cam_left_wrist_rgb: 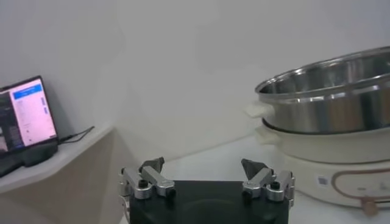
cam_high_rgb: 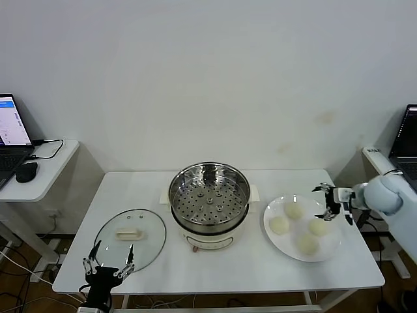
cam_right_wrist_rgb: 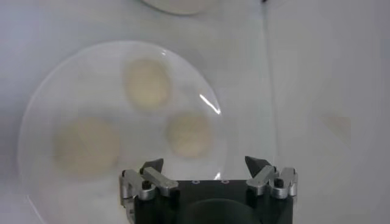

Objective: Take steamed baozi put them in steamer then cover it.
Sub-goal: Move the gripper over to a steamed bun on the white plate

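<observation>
Four steamed baozi (cam_high_rgb: 294, 210) sit on a flat white plate (cam_high_rgb: 333, 250) at the right end of a white table (cam_high_rgb: 260, 274), none of them touching another. At the table's middle stands the steamer (cam_high_rgb: 209, 195), its shiny steel pot uncovered so that the perforated tray inside shows, the whole set on a cream-white base. The cover (cam_high_rgb: 130, 238), clear glass with a cream handle at its centre, lies flat on the table to the steamer's left, well apart from the buns.

The right gripper (cam_high_rgb: 329, 203) hangs above the plate's outer edge, just beside the two buns on that side, its fingers spread wide and holding nothing; its wrist camera looks straight down on three of the buns and the plate beneath them. The left gripper (cam_high_rgb: 108, 267) waits at the table's near edge, just in front of the cover, fingers likewise parted and empty, with the steamer's side visible from its wrist camera.

Off to the left, a laptop (cam_high_rgb: 12, 124) stands open on a small side desk (cam_high_rgb: 45, 176).
</observation>
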You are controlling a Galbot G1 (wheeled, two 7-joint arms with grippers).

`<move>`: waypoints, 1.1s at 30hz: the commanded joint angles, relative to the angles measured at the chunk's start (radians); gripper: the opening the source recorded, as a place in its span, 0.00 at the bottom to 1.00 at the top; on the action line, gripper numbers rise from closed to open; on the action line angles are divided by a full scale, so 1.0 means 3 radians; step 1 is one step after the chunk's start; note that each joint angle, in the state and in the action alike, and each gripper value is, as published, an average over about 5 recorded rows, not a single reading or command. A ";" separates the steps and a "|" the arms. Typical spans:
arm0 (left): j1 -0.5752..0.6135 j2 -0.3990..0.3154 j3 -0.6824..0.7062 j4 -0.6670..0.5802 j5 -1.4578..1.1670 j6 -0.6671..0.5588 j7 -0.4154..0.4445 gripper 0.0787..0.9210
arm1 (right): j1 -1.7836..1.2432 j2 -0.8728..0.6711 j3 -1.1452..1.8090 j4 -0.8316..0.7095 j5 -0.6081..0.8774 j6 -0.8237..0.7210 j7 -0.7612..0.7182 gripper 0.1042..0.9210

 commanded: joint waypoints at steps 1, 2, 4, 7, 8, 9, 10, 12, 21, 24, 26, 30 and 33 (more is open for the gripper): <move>-0.0003 -0.0007 -0.0042 -0.0041 0.0006 -0.0001 -0.0034 0.88 | 0.1071 0.0610 -0.1208 -0.1004 -0.0032 0.0149 -0.0381 0.88; -0.0001 -0.0006 -0.0055 -0.0049 0.0000 0.0000 -0.0029 0.88 | 0.1072 0.0648 -0.1224 -0.1043 -0.0049 0.0152 -0.0383 0.88; 0.0003 -0.0002 -0.0076 -0.0056 -0.0009 0.0001 -0.0023 0.88 | 0.1068 0.0710 -0.1246 -0.1104 -0.0104 0.0151 -0.0385 0.88; 0.0005 0.0003 -0.0097 -0.0054 -0.0012 0.0000 -0.0020 0.88 | 0.1061 0.0764 -0.1263 -0.1169 -0.0159 0.0151 -0.0377 0.88; 0.0006 0.0004 -0.0101 -0.0054 -0.0012 -0.0001 -0.0020 0.88 | 0.1060 0.0779 -0.1268 -0.1194 -0.0168 0.0153 -0.0367 0.88; 0.0008 0.0003 -0.0106 -0.0055 -0.0013 -0.0004 -0.0020 0.88 | 0.1060 0.0796 -0.1267 -0.1220 -0.0176 0.0156 -0.0357 0.88; 0.0011 0.0001 -0.0110 -0.0056 -0.0015 -0.0006 -0.0019 0.88 | 0.1057 0.0814 -0.1260 -0.1248 -0.0185 0.0158 -0.0346 0.88; 0.0016 -0.0005 -0.0119 -0.0061 -0.0020 -0.0013 -0.0020 0.88 | 0.1043 0.0850 -0.1228 -0.1303 -0.0203 0.0158 -0.0330 0.88; 0.0015 -0.0015 -0.0136 -0.0041 -0.0028 -0.0045 -0.0022 0.88 | 0.0969 0.0949 -0.1161 -0.1460 -0.0285 0.0127 -0.0283 0.88; 0.0016 -0.0019 -0.0137 -0.0046 -0.0023 -0.0050 -0.0021 0.88 | 0.0952 0.0990 -0.1144 -0.1509 -0.0294 0.0111 -0.0272 0.88; 0.0017 -0.0021 -0.0137 -0.0045 -0.0020 -0.0054 -0.0020 0.88 | 0.0935 0.1012 -0.1129 -0.1535 -0.0308 0.0101 -0.0264 0.88; 0.0023 -0.0025 -0.0141 -0.0044 -0.0016 -0.0069 -0.0021 0.88 | 0.0906 0.1045 -0.1105 -0.1571 -0.0346 0.0099 -0.0240 0.88; 0.0025 -0.0029 -0.0146 -0.0038 -0.0010 -0.0083 -0.0023 0.88 | 0.0891 0.1073 -0.1080 -0.1600 -0.0358 0.0102 -0.0223 0.88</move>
